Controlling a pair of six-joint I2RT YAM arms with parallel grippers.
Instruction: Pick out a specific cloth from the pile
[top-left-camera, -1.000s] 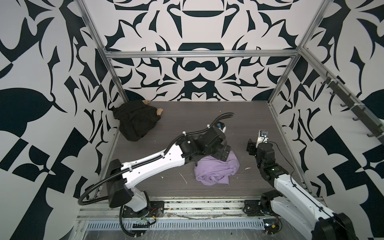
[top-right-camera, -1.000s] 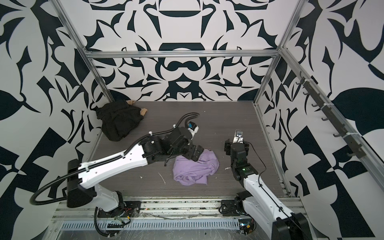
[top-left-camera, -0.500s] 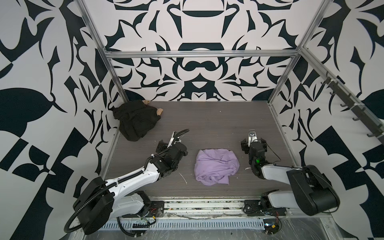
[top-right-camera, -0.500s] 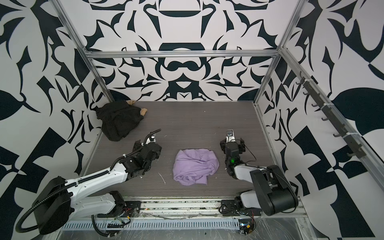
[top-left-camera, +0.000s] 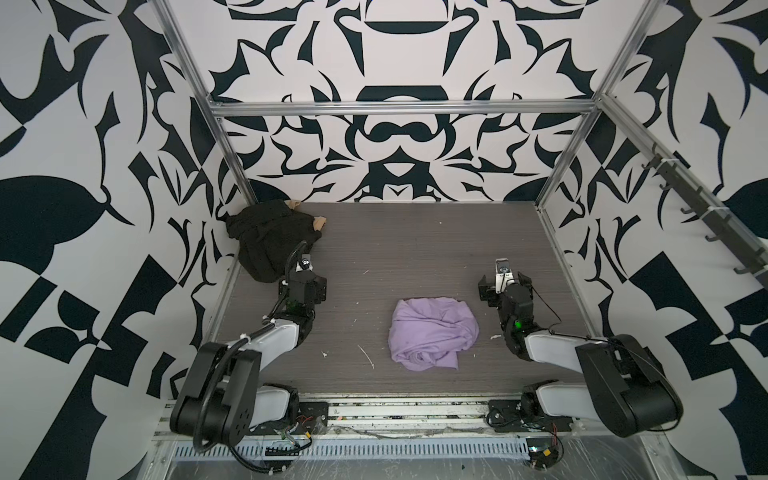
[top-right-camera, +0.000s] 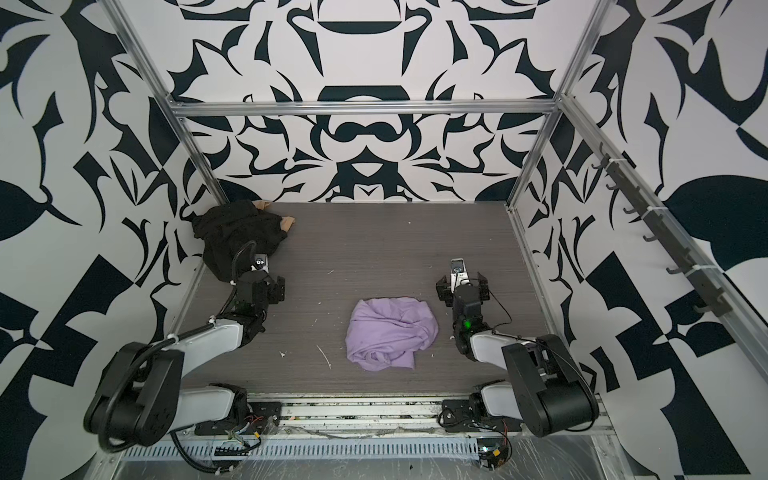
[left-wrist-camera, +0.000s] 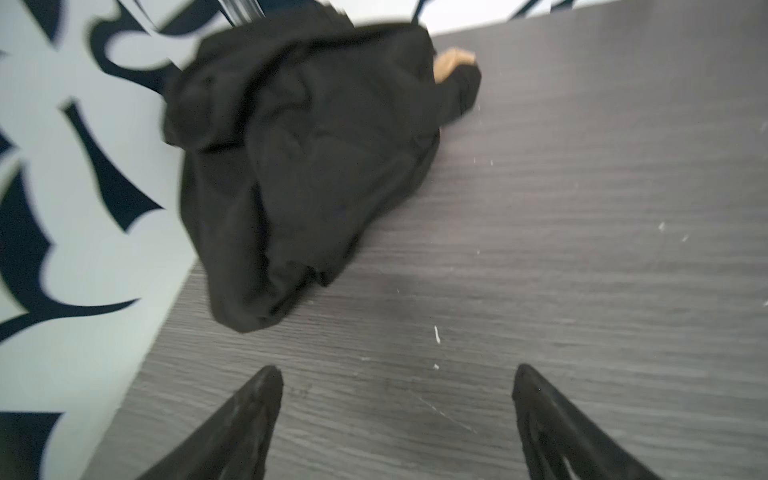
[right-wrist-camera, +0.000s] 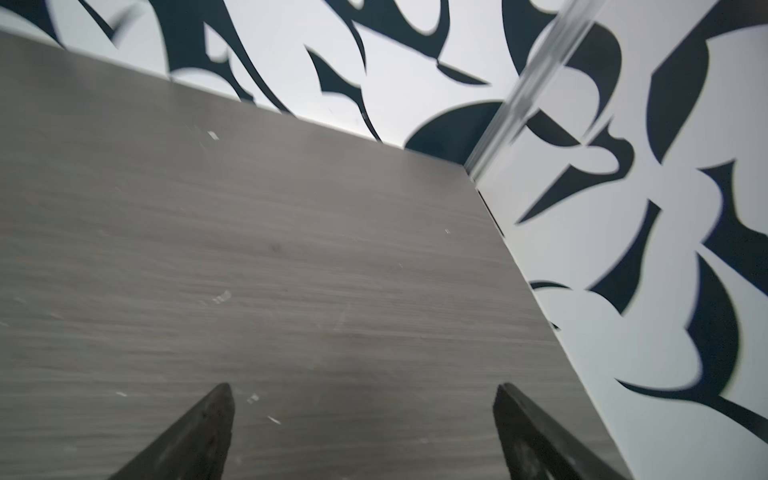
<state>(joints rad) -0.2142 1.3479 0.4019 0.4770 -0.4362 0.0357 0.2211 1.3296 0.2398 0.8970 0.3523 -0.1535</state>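
The left claw (left-wrist-camera: 397, 370) hangs with its two dark fingers (left-wrist-camera: 249, 415) spread wide and nothing between them but bare worktop (left-wrist-camera: 582, 249). The frame edge of the left wrist view cuts the fingers off, and that whole view is smeared. Just beyond the claw, pushed into the far left corner against the patterned wall (top-left-camera: 187, 232), sits the pile (top-left-camera: 266, 237). It is mostly a bulky black cloth (left-wrist-camera: 299, 166), whose folds bury all but a small corner of a tan cloth (left-wrist-camera: 451, 62). In both top views the left arm's cable (top-left-camera: 289, 259) crosses the heap's near edge. The lilac cloth (top-left-camera: 432, 332) lies crumpled by itself on the worktop towards the front middle. It is well apart from the pile, between the two arms and touched by neither, and its bunched folds hide its true outline. To its right, the right claw (right-wrist-camera: 363, 386) is likewise wide open and empty, over bare worktop beside the right wall (right-wrist-camera: 623, 249). Its fingertips are hard to make out in a top view (top-right-camera: 459, 286).
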